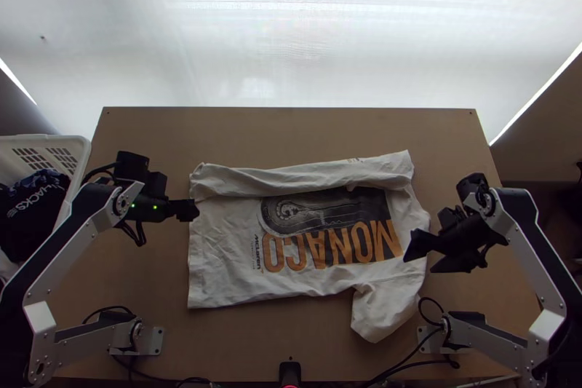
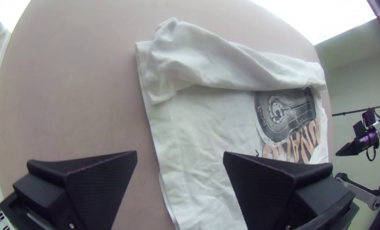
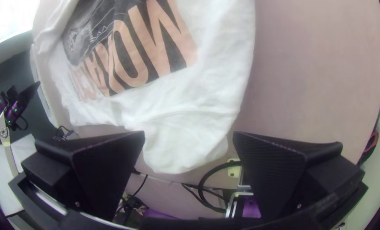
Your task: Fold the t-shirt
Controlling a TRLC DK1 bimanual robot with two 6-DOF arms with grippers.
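With the t-shirt as a clock face, twelve toward the table's far edge, the left gripper is hovering at nine, its fingers spread wide on either side of the hem, probably so they can close on that edge. The right gripper is waiting between three and four, also spread and pinching nothing, with the near sleeve showing between its fingers; that seems a sensible placing for taking the shoulder end.

Outward from there, the t-shirt is lying print up mid-table, its far side turned inward as a long band from ten to one, narrowing the body. The near side is lying flat, the sleeve jutting toward five, so the matching fold is probably coming next; the sleeve could bunch if left untucked.

Beyond ten, a white basket is holding dark clothes beside the table.
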